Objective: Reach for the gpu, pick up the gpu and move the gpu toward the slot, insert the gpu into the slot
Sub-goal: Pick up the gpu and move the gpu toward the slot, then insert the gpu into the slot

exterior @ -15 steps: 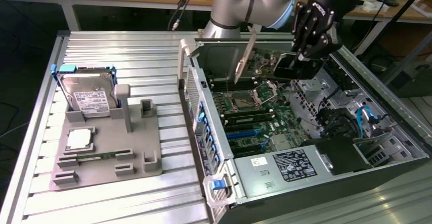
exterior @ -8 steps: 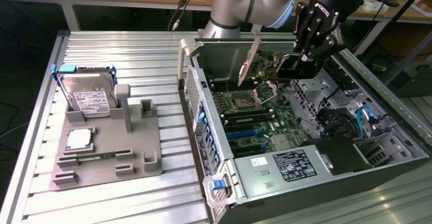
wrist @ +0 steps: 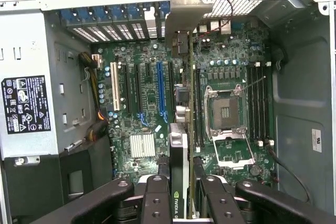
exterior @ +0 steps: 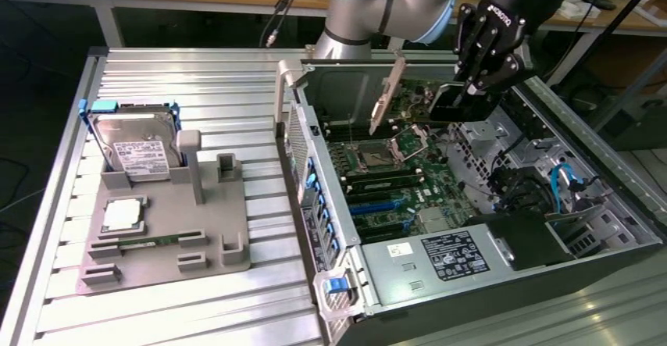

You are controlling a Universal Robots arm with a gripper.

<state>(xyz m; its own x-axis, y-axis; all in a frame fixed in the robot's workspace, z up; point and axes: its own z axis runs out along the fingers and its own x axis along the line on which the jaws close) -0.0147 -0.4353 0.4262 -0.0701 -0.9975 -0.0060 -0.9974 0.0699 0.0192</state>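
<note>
In the exterior view, my pincer (exterior: pixel 457 110) hung above the open computer case (exterior: pixel 625 237), closed on one end of the gpu (exterior: pixel 388 100). I held the card on edge with its metal bracket strip toward the case's back wall, since that is how it has to meet the motherboard (exterior: pixel 391 178) below. To my eye it sat raised above the board, not seated. On the desk (exterior: pixel 208 307), at the exterior view's left, a grey fixture (exterior: pixel 234 221) carried the hard drive (exterior: pixel 136 147) and a memory stick (exterior: pixel 146 243), well apart from my work.

In the wrist view, 2 fingers (wrist: pixel 157 198) pinched the gpu (wrist: pixel 178 145) from both sides, so it showed as a thin strip running to its bracket (wrist: pixel 184 19). It lay between the blue slot (wrist: pixel 161 90) and the CPU socket (wrist: pixel 226 111). Which slot lay under it I could not tell.
</note>
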